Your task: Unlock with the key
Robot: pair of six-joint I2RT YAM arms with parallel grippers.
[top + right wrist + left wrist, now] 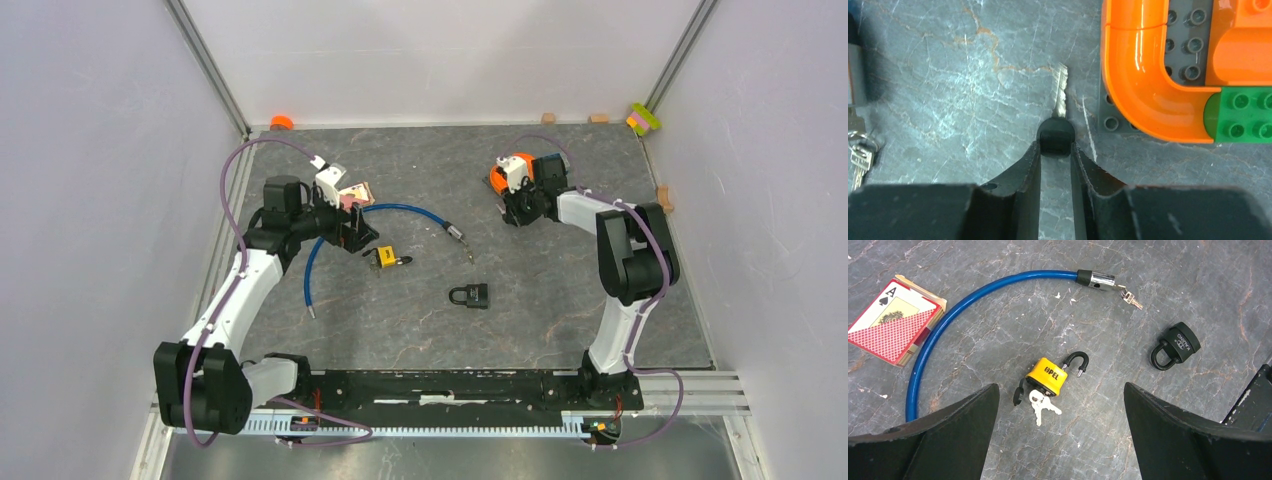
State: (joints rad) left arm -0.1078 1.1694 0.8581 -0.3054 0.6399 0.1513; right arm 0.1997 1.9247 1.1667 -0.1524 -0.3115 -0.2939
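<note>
Right fingers (pixel 1030 170) are nearly closed, pinching the black head of a key (pixel 1057 131) at their very tips, blade pointing up the frame. The key sits low over the tabletop (pixel 560 300), just beside the orange toy bricks (pixel 1148 75) in the upper right of the right wrist view. Left fingers (pixel 963 420) are spread wide and hold nothing, hovering over the yellow padlock (pixel 1047 375), which lies open with keys in it. The black padlock (pixel 1175 345) is shut. It lies loose mid-frame in the top view, well apart from both arms. We judge it is the target, but we can't see its keyhole.

Risks:
- The tip-only grip is thin, so the key may twist or slip when pushed into a lock.
- Nothing steadies the black padlock, so it would likely skid under the push.
- The blade could snag the bricks on lift-off.
- The blue cable lock (pixel 973 295) and yellow padlock are decoys nearby.
</note>
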